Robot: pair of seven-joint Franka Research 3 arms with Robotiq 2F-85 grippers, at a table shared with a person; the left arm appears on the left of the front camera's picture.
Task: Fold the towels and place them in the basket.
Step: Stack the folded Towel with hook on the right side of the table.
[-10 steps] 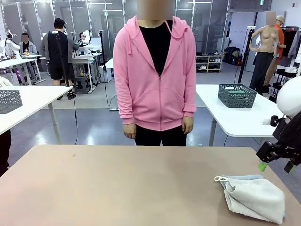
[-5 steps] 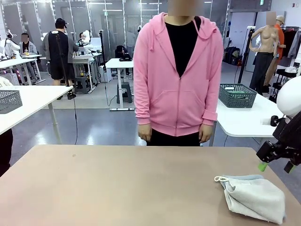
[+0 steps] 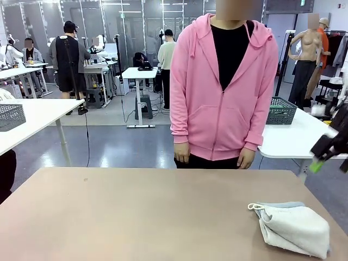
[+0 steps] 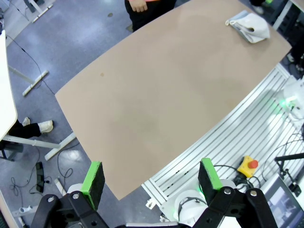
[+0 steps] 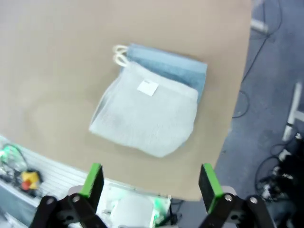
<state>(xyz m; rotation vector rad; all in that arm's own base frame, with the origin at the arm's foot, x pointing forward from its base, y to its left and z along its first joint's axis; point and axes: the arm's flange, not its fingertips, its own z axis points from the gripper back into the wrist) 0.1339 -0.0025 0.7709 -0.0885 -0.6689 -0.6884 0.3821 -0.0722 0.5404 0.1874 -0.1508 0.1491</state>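
Note:
Two folded towels lie stacked near the table's front right corner: a cream-white terry one (image 3: 296,228) on top of a pale blue-grey one (image 5: 175,69) with white corner loops (image 5: 119,53). My right gripper (image 3: 329,160) hangs blurred at the right edge, well above the towels, and its wrist view shows it open (image 5: 151,183) over the stack. My left gripper (image 4: 152,180) is open high above the table's near edge, with the towels (image 4: 249,26) far off. A dark mesh basket (image 3: 283,110) stands on a white side table behind the person.
A person in a pink hoodie (image 3: 228,87) stands at the far edge, hands down. The tan table (image 3: 136,217) is bare left of the towels. Another mesh basket (image 3: 11,116) sits on a white table far left. A red stop button (image 4: 249,165) lies below the table's near edge.
My right gripper has risen straight up, away from the towels. The person has stepped to the right. The towels have not moved.

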